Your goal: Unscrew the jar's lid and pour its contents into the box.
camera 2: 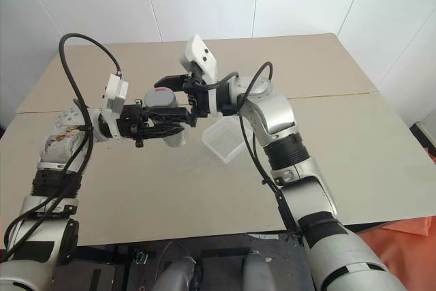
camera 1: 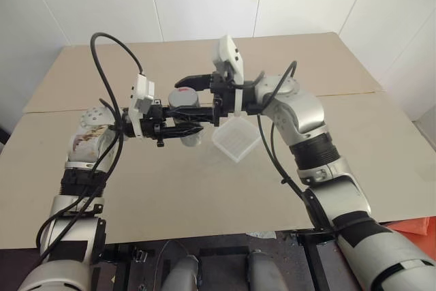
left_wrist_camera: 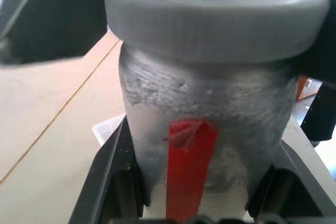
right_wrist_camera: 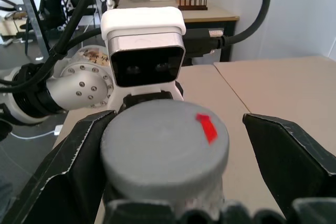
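My left gripper (camera 1: 182, 126) is shut on the jar (left_wrist_camera: 210, 124), holding it above the table with one black finger (left_wrist_camera: 113, 182) on each side of its lower body. The jar looks frosted, with a red strip down its side, and I cannot make out the contents through the wall. The grey lid (right_wrist_camera: 165, 145) sits on the jar and carries a small red mark. My right gripper (right_wrist_camera: 173, 156) comes in from the opposite side, open, its fingers (right_wrist_camera: 289, 156) straddling the lid with a gap on one side. The clear box (camera 1: 236, 138) lies on the table just below and right of the jar.
A seam crosses the beige table (camera 1: 204, 189) from side to side. Its front edge runs close to the robot. Something orange (camera 1: 419, 226) lies on the floor at the lower right. White walls stand behind the table.
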